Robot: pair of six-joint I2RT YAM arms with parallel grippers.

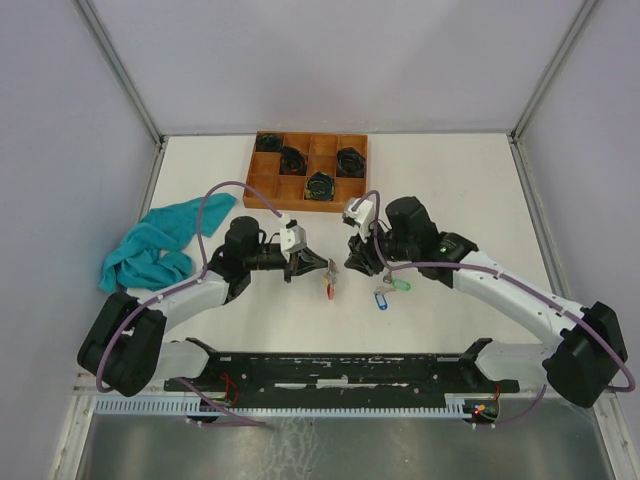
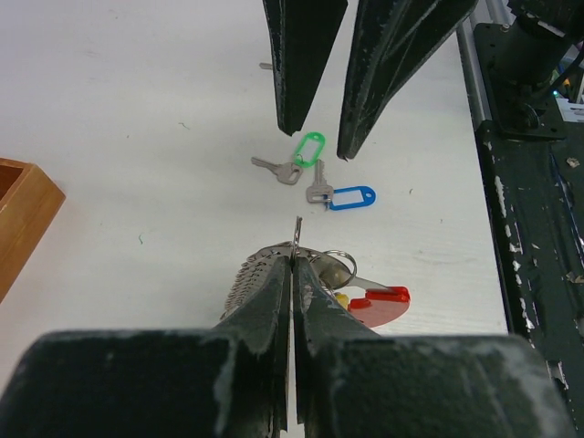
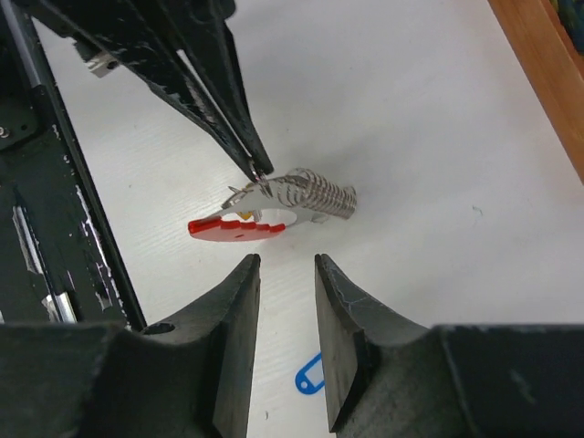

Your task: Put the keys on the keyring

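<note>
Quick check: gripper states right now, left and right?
Left gripper: closed, pinching the keyring.
Right gripper: open, holding nothing.

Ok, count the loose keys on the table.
2. The green-tagged key lies by the right end effector; the blue-tagged key lies beside it, toward the left end effector, whose gripped keyring may hide another.

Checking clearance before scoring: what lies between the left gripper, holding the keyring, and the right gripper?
In the left wrist view, the green-tagged key and blue-tagged key lie loose on the table between the keyring and the right gripper.
</note>
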